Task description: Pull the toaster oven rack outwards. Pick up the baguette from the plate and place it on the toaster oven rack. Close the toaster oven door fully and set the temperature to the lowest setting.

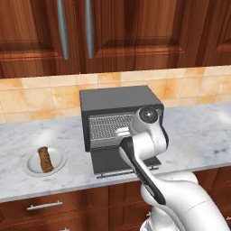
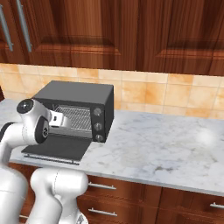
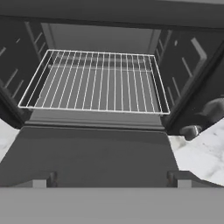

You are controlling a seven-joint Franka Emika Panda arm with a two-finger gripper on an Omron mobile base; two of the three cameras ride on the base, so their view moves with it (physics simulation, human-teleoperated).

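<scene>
The toaster oven stands on the counter with the toaster oven door dropped flat. Its silver toaster oven rack lies inside the cavity, its front edge just behind the opening. My gripper is open and empty above the lowered door, pointing into the oven and a short way from the rack. In the right base view my hand sits in front of the opening. To the oven's left, the brown baguette rests on the plate.
Three knobs run down the oven's right face. A tiled backsplash and wooden cabinets rise behind the marble counter, which stretches to the oven's right. Drawers sit below the counter edge.
</scene>
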